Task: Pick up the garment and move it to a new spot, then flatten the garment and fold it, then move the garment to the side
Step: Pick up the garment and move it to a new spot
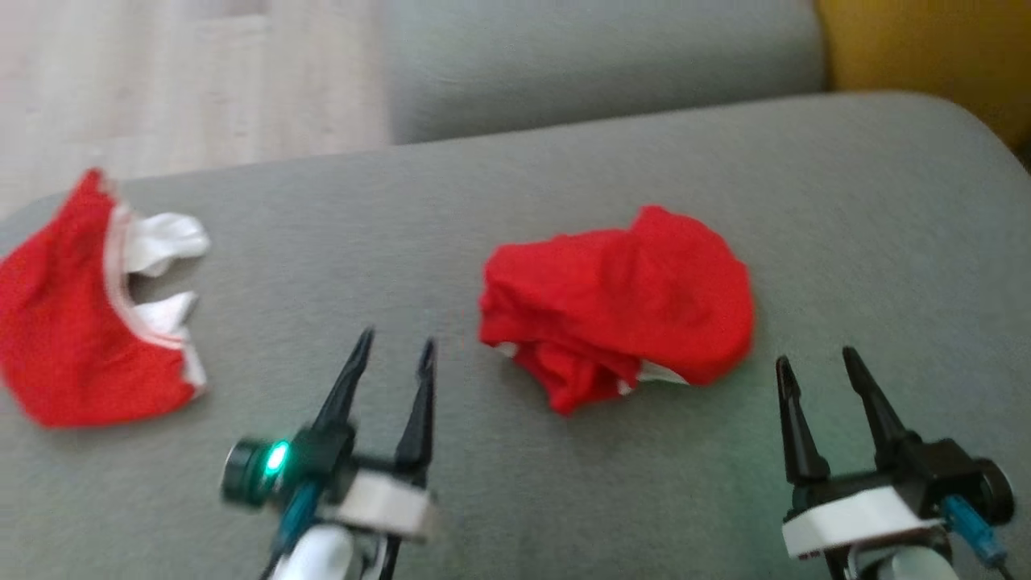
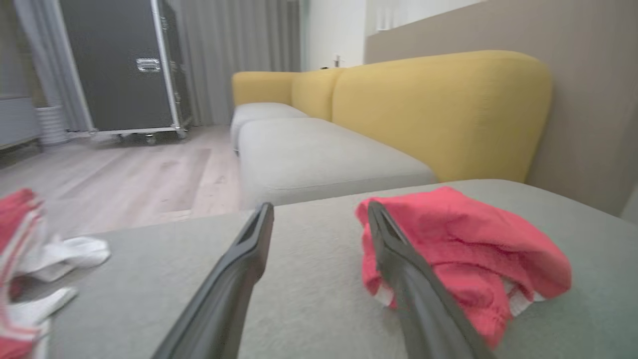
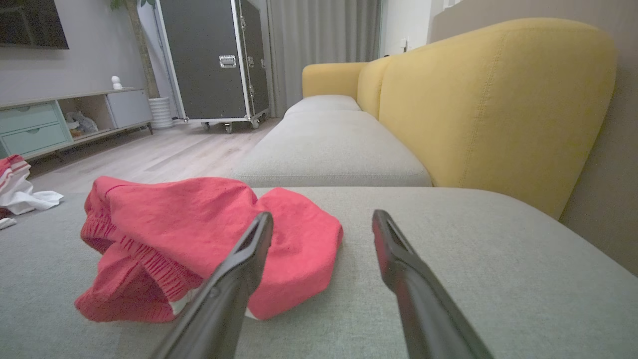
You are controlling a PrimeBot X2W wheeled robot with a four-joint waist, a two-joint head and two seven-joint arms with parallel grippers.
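Red garment [image 1: 616, 302] bunched on the grey seat cushion [image 1: 515, 185], with an empty gripper on either side.

At the far left of the head view lies a second garment [image 1: 72, 322], red with white trim, well apart from the first. Next is the left gripper [image 1: 398, 338], low over the cushion. Its fingers are spread and point away from the robot, leaning slightly right, and a green light [image 1: 276, 459] glows at its base. The red garment sits near the cushion's middle, just right of those fingers. It is crumpled into a rounded heap with folds stacked along its left edge, and a ribbed hem and slivers of white show underneath. The right gripper [image 1: 814, 357] is near the heap's lower right, fingers spread and clear of the cloth.
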